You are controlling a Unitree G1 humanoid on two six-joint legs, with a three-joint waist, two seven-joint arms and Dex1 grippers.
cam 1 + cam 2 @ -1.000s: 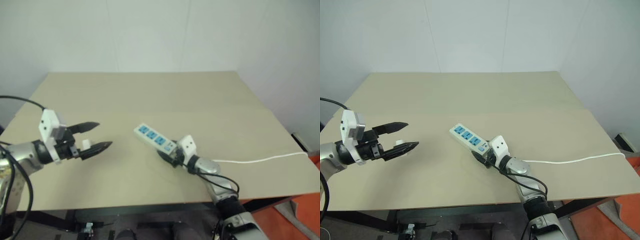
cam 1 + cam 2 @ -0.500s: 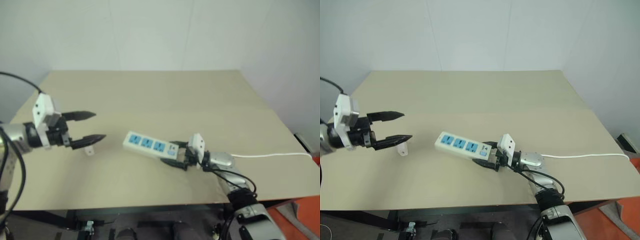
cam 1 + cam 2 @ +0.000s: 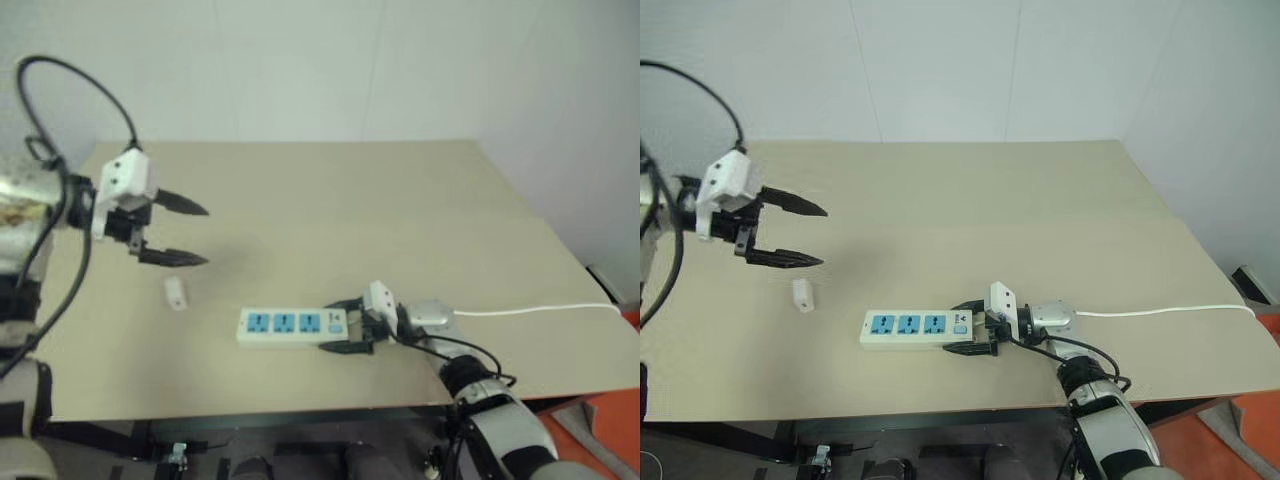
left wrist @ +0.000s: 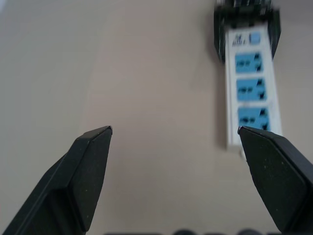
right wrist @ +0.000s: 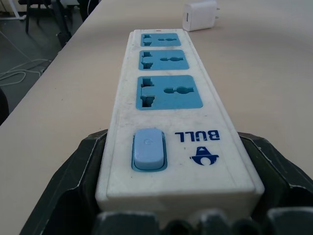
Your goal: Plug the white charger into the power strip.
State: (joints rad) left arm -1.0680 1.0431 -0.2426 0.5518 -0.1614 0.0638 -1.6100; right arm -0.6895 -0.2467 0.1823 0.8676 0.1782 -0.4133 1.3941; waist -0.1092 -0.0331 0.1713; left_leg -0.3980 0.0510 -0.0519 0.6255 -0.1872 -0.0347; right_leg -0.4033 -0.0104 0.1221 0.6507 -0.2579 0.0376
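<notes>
- Two hands work over the tan desk (image 3: 1040, 200).
- Right hand (image 3: 970, 328): its black fingers clasp the switch end of the strip (image 3: 915, 327), one finger on each long side, the strip lying flat on the desk.
- Strip: reaches out from the right hand toward the robot's left, three blue sockets facing up; a thin white cord (image 3: 1160, 312) trails away behind that hand toward the desk's right edge.
- Left hand (image 3: 790, 235): raised above the desk, fingers spread wide with nothing between them.
- Charger (image 3: 802, 294): lies on the desk just below the left hand's fingertips, clear of them, and beyond the strip's free end, apart from it.
</notes>
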